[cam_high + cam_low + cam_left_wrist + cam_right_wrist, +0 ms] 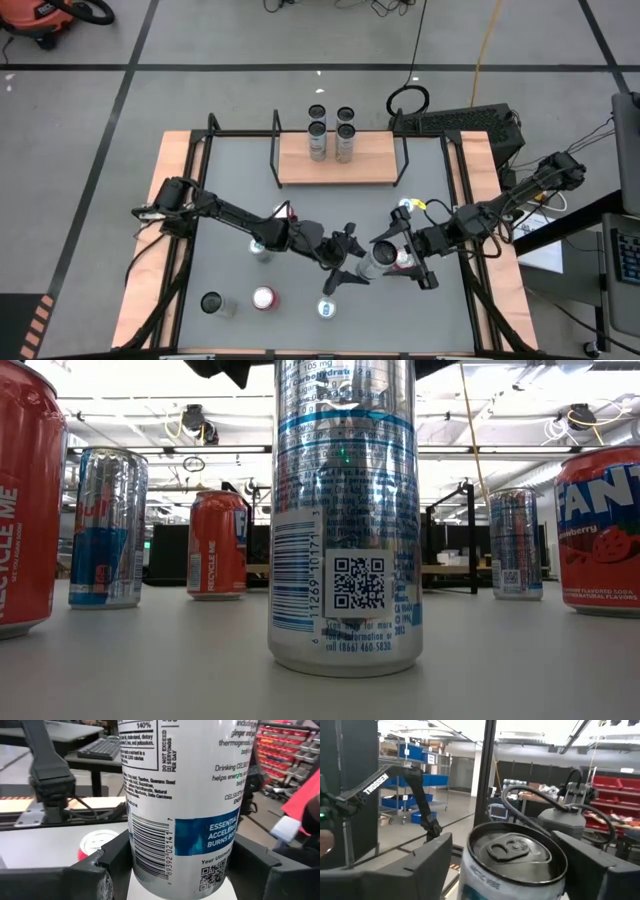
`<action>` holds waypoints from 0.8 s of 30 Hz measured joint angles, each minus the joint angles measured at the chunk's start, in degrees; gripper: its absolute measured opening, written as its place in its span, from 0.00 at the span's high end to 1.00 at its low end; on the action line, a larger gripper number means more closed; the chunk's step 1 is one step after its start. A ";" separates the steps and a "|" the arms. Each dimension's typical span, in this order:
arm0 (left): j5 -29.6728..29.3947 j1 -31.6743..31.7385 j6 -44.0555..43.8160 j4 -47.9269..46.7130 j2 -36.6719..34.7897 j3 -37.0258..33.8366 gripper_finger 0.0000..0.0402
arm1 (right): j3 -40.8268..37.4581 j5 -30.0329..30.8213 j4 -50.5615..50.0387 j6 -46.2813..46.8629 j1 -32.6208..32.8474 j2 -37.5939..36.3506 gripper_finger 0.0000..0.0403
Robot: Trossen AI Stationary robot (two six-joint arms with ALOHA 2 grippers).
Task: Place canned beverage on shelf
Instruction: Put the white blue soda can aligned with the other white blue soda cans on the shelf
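Grey tabletop was seen from above with the shelf (340,166) set at its far edge, a light-wood board between black rod frames. Two cans (318,141) were already stood on the board and two more (346,115) showed just behind them, so room was left at either end.

Well in front of the shelf, over the table's middle, a silver can (369,264) was held off the surface between both arms. The left gripper (351,258) was closed on the can's sides, with the barcode (152,855) showing between its fingers (115,852). The right gripper (381,254) was placed about the can's lid end. Its fingers (427,862) stood on either side of the pull-tab top (512,851), and whether they pressed could not be told. The hold was judged to be a hand-over, made so that the can could be carried to the shelf by the right arm.

Loose cans (263,298) were left nearer the front, farthest from the shelf.
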 joint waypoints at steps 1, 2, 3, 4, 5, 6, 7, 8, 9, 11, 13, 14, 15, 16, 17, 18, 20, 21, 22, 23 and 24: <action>0.44 0.00 -0.09 0.01 0.02 0.00 0.38 | 0.00 -0.23 -0.52 0.29 -0.12 0.00 0.29; 0.89 0.00 -0.11 0.02 0.02 0.00 0.38 | -0.02 -0.36 -1.18 0.46 -0.34 -0.02 0.31; 1.34 0.00 -0.11 0.10 0.02 0.00 0.38 | 0.00 -0.37 -1.63 0.62 -0.53 -0.02 0.34; 1.56 -0.05 -0.15 -0.05 0.02 0.00 0.38 | -0.02 -0.52 -1.80 0.79 -0.73 0.02 0.36; 1.54 -0.07 -0.16 -0.16 0.02 0.00 0.38 | -0.02 -0.64 -2.00 0.87 -0.83 0.00 0.39; 1.55 -0.04 0.01 -0.30 0.02 0.00 0.38 | -0.02 -0.61 -2.03 0.89 -0.94 0.00 0.41; 1.58 -0.04 0.07 -0.42 0.01 0.00 0.38 | -0.02 -0.60 -2.04 1.02 -1.04 0.00 0.44; 1.58 0.00 0.08 -0.57 0.01 0.00 0.38 | -0.02 -0.57 -2.05 1.07 -1.06 -0.01 0.46; 1.53 0.00 0.09 -0.71 0.01 0.00 0.38 | -0.02 -0.54 -2.05 1.07 -1.06 -0.02 0.47; 1.32 -0.02 0.11 -0.93 0.00 0.02 0.38 | -0.02 -0.40 -2.12 1.19 -1.06 -0.02 0.49; 0.73 -0.07 0.02 -0.93 0.00 0.02 0.37 | -0.02 -0.40 -2.10 1.37 -1.06 0.00 0.50; 0.13 -0.06 0.00 -0.91 0.01 0.02 0.36 | -0.02 -0.47 -2.10 1.37 -1.06 0.00 0.50; -0.69 -0.21 -0.01 -0.91 0.02 0.02 0.34 | -0.02 -0.58 -2.10 1.35 -1.06 0.00 0.49; -1.54 -0.47 -0.09 -0.84 0.01 0.02 0.32 | -0.02 -0.70 -2.10 1.29 -1.03 0.00 0.49; -2.59 -0.68 -0.19 -0.65 0.01 0.02 0.30 | -0.02 -0.72 -2.06 1.24 -1.00 0.00 0.49; -3.87 -0.91 -0.19 -0.34 0.02 0.04 0.27 | -0.02 -0.36 -2.04 1.38 -1.00 -0.01 0.49; -6.51 -1.28 -0.20 0.57 -0.02 0.11 0.21 | -0.07 0.10 -2.16 2.18 -1.00 -0.11 0.49; -8.14 -1.39 -0.22 0.83 -0.04 0.17 0.18 | -0.07 0.47 -2.15 2.58 -1.04 -0.13 0.50; -9.50 -1.62 -0.48 1.00 -0.04 0.17 0.15 | -0.07 1.11 -2.13 2.94 -1.01 -0.15 0.50; -10.73 -1.87 -0.87 1.15 -0.04 0.17 0.12 | -0.07 1.76 -2.14 3.13 -0.84 -0.16 0.50; -11.69 -2.09 -1.27 1.30 -0.03 0.17 0.10 | -0.09 2.74 -2.18 3.21 -0.51 -0.20 0.50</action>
